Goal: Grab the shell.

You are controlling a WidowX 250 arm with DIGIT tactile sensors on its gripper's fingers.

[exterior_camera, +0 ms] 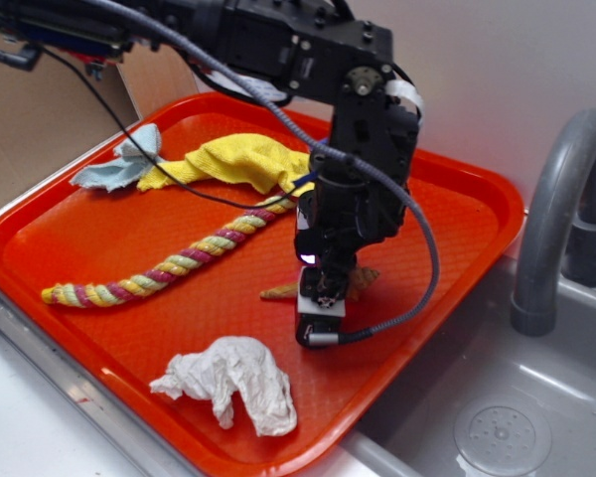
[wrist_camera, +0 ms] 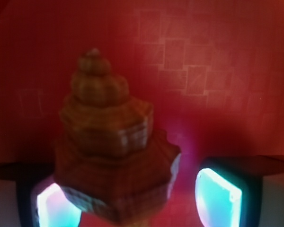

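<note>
**Claw lowered over the shell on the red tray**

The claw point(exterior_camera: 321, 301) points straight down at the red tray point(exterior_camera: 457, 229), its jaws spread apart on either side of the shell point(exterior_camera: 362, 282) without visibly clamping it. In the wrist view the shell point(wrist_camera: 111, 151) fills the space between the two glowing fingers point(wrist_camera: 217, 196), closer to the left one. A striped rope point(exterior_camera: 169, 266), a yellow cloth point(exterior_camera: 243, 159) and a crumpled white paper wad point(exterior_camera: 233, 383) also lie on the tray.

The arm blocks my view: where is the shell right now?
In the exterior view the shell lies on the red tray, mostly hidden behind the pincer, above the white paper wad. The wrist view shows it between the fingers.
</note>
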